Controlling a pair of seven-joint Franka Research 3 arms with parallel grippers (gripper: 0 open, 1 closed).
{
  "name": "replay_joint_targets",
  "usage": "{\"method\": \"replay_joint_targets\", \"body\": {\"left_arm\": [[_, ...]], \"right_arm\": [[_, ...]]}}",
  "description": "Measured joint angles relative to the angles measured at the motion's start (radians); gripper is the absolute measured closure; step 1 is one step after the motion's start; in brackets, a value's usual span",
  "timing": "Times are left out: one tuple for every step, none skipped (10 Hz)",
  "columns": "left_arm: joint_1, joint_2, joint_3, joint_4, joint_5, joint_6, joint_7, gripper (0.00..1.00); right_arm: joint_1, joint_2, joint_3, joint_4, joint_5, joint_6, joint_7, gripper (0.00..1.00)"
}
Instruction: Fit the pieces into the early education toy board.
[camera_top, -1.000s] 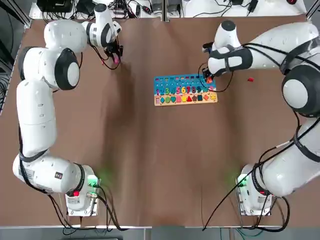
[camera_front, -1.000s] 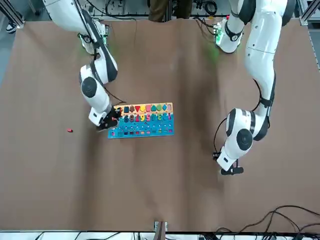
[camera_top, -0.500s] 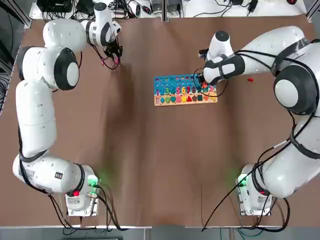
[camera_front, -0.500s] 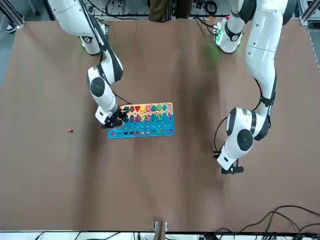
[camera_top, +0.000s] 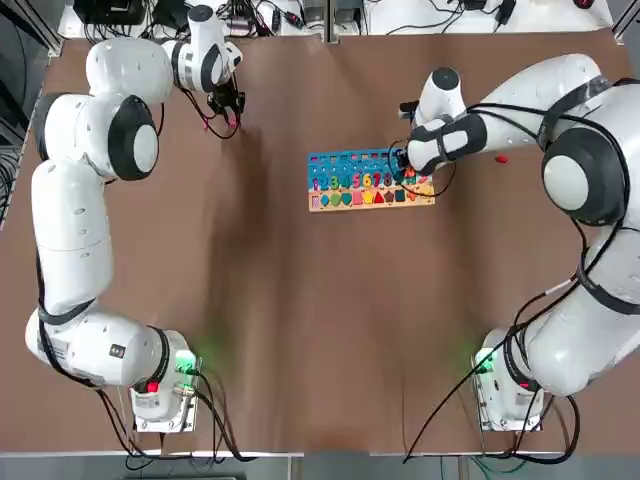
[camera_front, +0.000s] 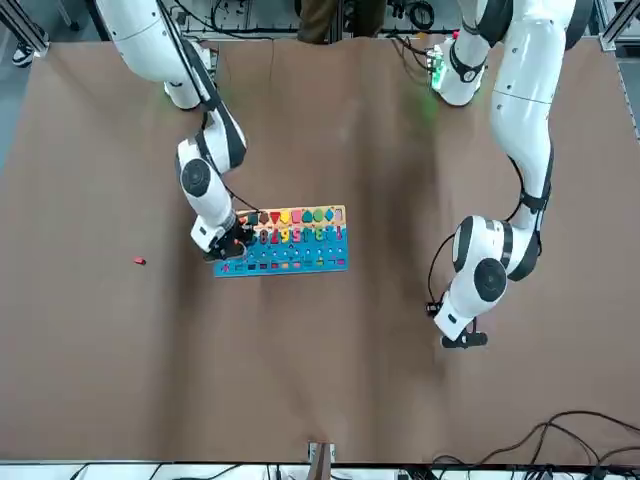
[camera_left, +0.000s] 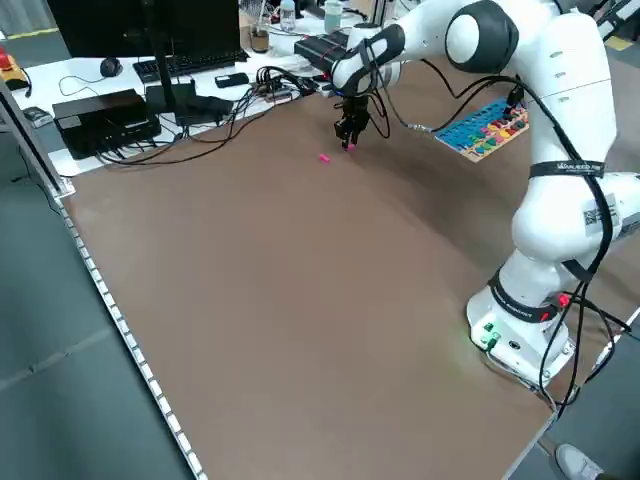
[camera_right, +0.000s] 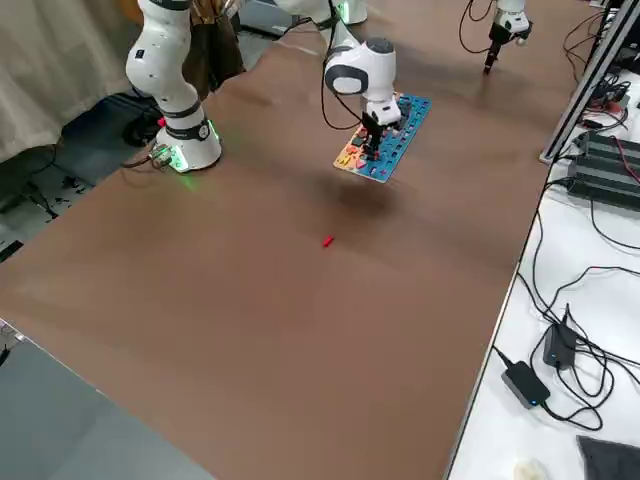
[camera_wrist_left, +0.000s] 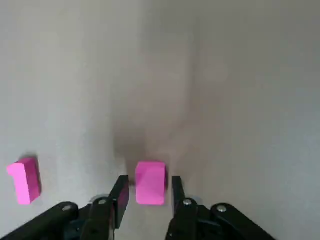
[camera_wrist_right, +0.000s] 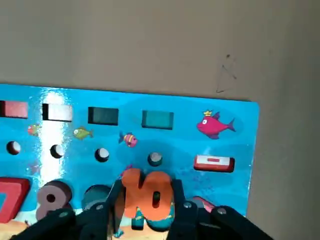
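The right gripper (camera_wrist_right: 147, 197) sits over the right end of the toy board (camera_top: 370, 181), its fingers narrowed onto an orange "10" piece (camera_wrist_right: 148, 196) held just above the blue half. The lower edge of that piece shows between the fingers, but whether it touches the board cannot be told. In the overhead view the gripper's own bulk hides the board's right edge.

The left gripper (camera_wrist_left: 147, 190) is low at the far left of the table, well apart from the board. Its fingers stand slightly apart on either side of a pink block (camera_wrist_left: 150, 182) (a sliver of gap shows on each side, so contact is unclear). A second pink piece (camera_wrist_left: 23, 180), shaped like a "1", lies on the table beside it.

A small red piece (camera_top: 501, 158) lies alone on the brown table (camera_top: 300, 320), to the right of the board; its shape is too small to make out.
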Motion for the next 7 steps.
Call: {"method": "replay_joint_targets", "body": {"left_arm": [[0.000,0.000,0.000,0.000,0.000,0.000,0.000,0.57],[0.001,0.000,0.000,0.000,0.000,0.000,0.001,0.58],[0.001,0.000,0.000,0.000,0.000,0.000,0.002,0.58],[0.001,0.000,0.000,0.000,0.000,0.000,0.003,0.60],[0.001,0.000,0.000,0.000,0.000,0.000,0.004,0.61],[0.001,0.000,0.000,0.000,0.000,0.000,0.004,0.63],[0.001,0.000,0.000,0.000,0.000,0.000,0.004,0.65]], "right_arm": [[0.000,0.001,-0.002,-0.002,0.000,0.000,0.000,0.58],[0.000,0.001,-0.003,-0.003,0.000,0.000,0.000,0.58],[0.000,0.001,-0.003,-0.003,0.000,0.000,0.000,0.58],[0.000,0.001,-0.002,-0.003,0.000,0.000,0.000,0.58],[0.001,0.000,-0.002,-0.005,0.000,0.000,0.000,0.58],[0.001,-0.002,-0.002,-0.009,0.000,0.000,0.000,0.58],[0.002,-0.005,-0.002,-0.014,0.000,0.000,0.000,0.58]]}}
